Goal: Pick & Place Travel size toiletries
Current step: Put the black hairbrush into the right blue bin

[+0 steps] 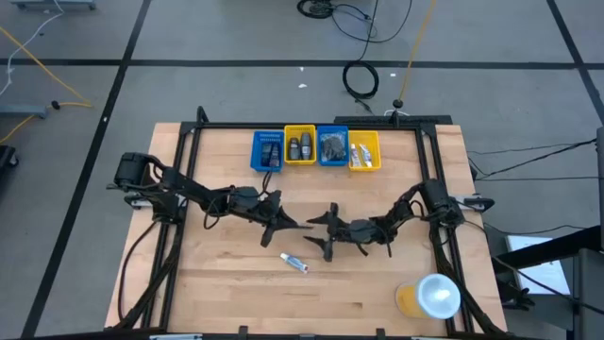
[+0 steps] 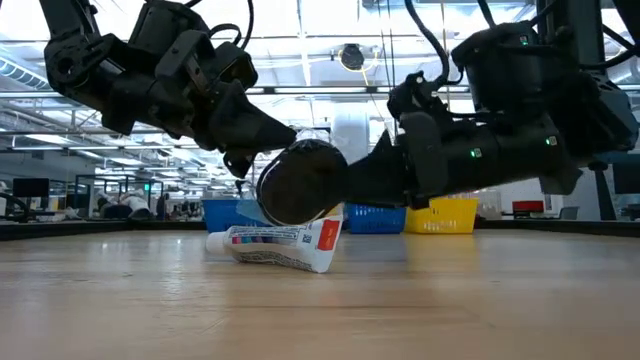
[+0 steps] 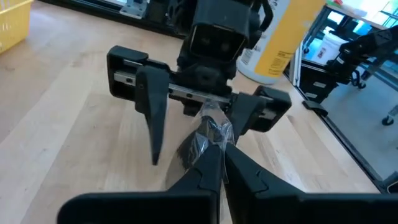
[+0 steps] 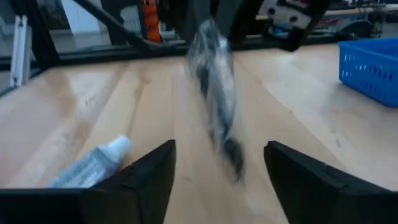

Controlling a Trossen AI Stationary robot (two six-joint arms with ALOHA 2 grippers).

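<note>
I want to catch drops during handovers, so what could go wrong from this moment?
1. The left claw pinches the wrapped dark pouch only by its crinkly clear wrap, so it may slip before the open right claw closes on it.
2. The white tube lies on the table just under both claws; a dropped pouch or a low claw could knock it away.
3. The two claws are very close and could bump.

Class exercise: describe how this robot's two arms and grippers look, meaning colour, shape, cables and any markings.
Both arms are matt black and jointed, with black cables trailing from their bases. The left gripper and right gripper each end in two tapered, wedge-like black fingers on a silvery crossbar with boxy black ends. Small green lights glow on the right arm. No printed markings are legible.
</note>
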